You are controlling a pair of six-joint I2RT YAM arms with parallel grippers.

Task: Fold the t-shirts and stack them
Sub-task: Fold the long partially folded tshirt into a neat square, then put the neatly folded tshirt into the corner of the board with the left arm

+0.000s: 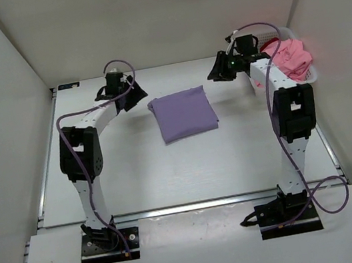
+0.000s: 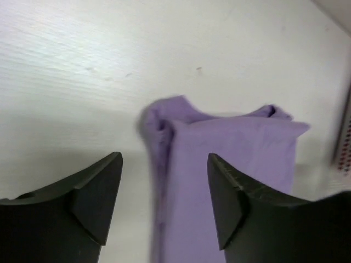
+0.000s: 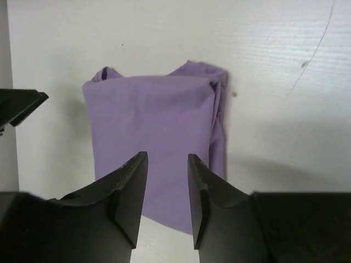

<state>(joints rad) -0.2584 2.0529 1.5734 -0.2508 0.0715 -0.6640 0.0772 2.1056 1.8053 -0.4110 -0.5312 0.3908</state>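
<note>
From above, the lavender shirt [image 1: 183, 114] lies folded into a neat, nearly square packet in the middle of the tabletop [image 1: 135, 172]. The left arm [image 1: 84, 147] reaches forward, and the left jaws hang close to the far left corner of this packet. The right arm [image 1: 291, 112] also reaches forward, and the right jaws are above the tabletop at the far right, a little apart from the packet. In this view the jaws are too small to tell how wide they stand. The pink shirt [image 1: 292, 58] lies crumpled in a white basket [image 1: 309, 77] in the far right corner, just beside the right arm.

In the left wrist view, the left jaws are wide apart and hold nothing. Through the gap between them one sees the tabletop [image 2: 82, 66] and an edge of the folded lavender shirt [image 2: 230, 159], where the layers bunch a little. The picture is somewhat blurred.

In the right wrist view, the right jaws are apart, but only by a narrow gap, and nothing is clamped between them. The lavender shirt [image 3: 153, 120] lies flat on the tabletop [image 3: 274, 66] below them, and its fabric shows through the gap. I cannot tell if the tips touch the fabric.
</note>
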